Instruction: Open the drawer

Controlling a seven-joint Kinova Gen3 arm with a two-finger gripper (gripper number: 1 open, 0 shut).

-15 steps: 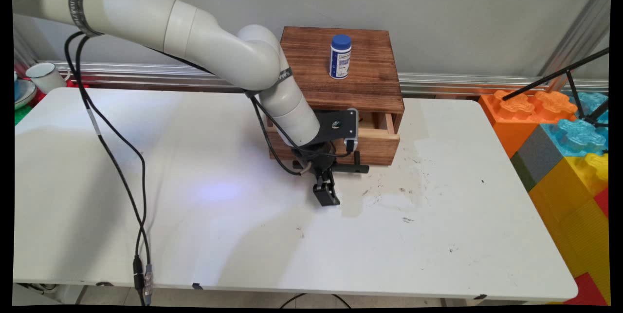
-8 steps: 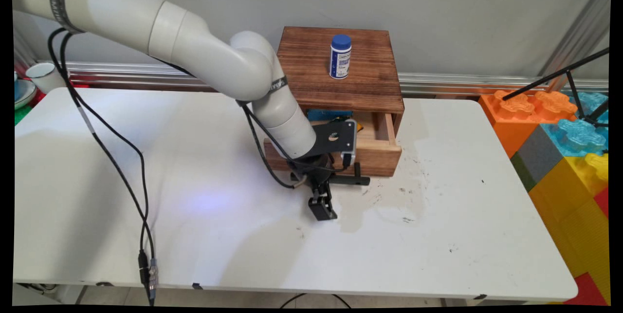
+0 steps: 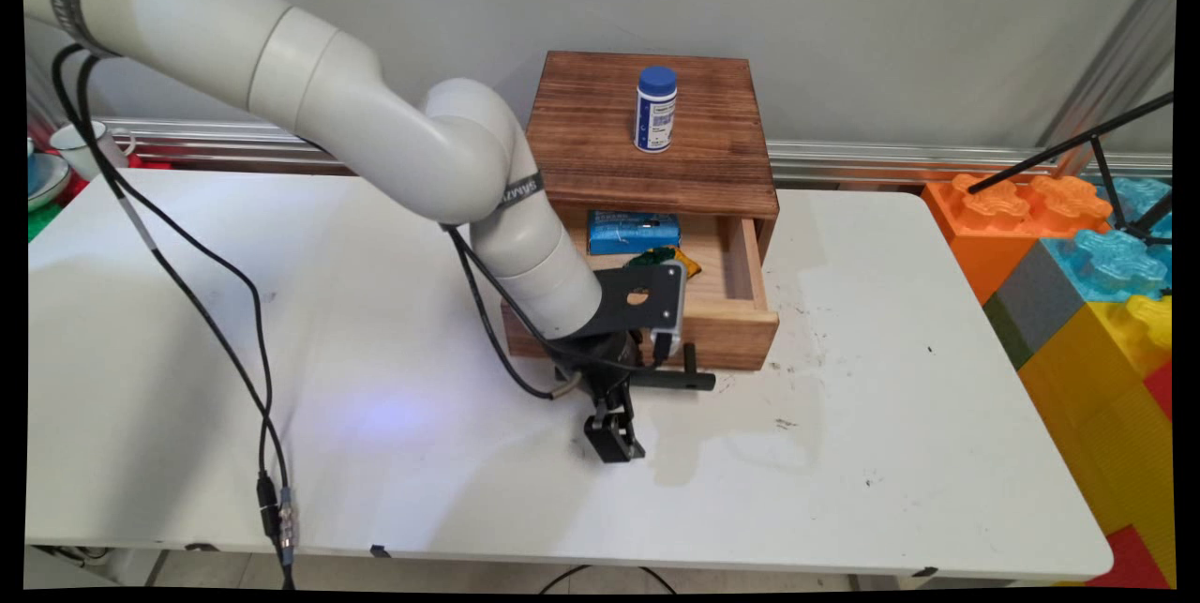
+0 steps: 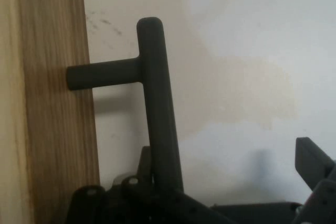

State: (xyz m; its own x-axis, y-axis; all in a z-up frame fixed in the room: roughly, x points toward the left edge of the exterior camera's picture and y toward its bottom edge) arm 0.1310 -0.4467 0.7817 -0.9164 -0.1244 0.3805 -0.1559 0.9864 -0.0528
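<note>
White table [image 3: 281, 303], seen from my remote station, with a grey wall behind it.

- Wooden box [image 3: 600, 115]: upper middle of the frame, at the table's far edge.
- Drawer [image 3: 741, 340]: pulled out of the box toward the bottom of the frame and standing open.
- Handle [image 3: 670, 381]: black bar on a short post on the drawer's front.
- Gripper [image 3: 614, 425]: just below the drawer front, at the left end of the handle. In the hand view I see the fingers spread, one finger [image 4: 312, 163] well off to the right and the bar lying at the other side of the gap; nothing is pinched.
- Bottle [image 3: 655, 109]: white with a blue cap, upright on top of the box.
- Blue packet [image 3: 633, 232]: inside the drawer, at its back.
- Green and yellow item [image 3: 667, 258]: in the drawer, just below the packet and partly hidden by the wrist; I cannot identify it.
- Cables [image 3: 206, 284]: black, hanging from the arm at left.
- Mug [image 3: 89, 145]: far left.
- Toy blocks [image 3: 1078, 247]: large and coloured, right edge.
</note>
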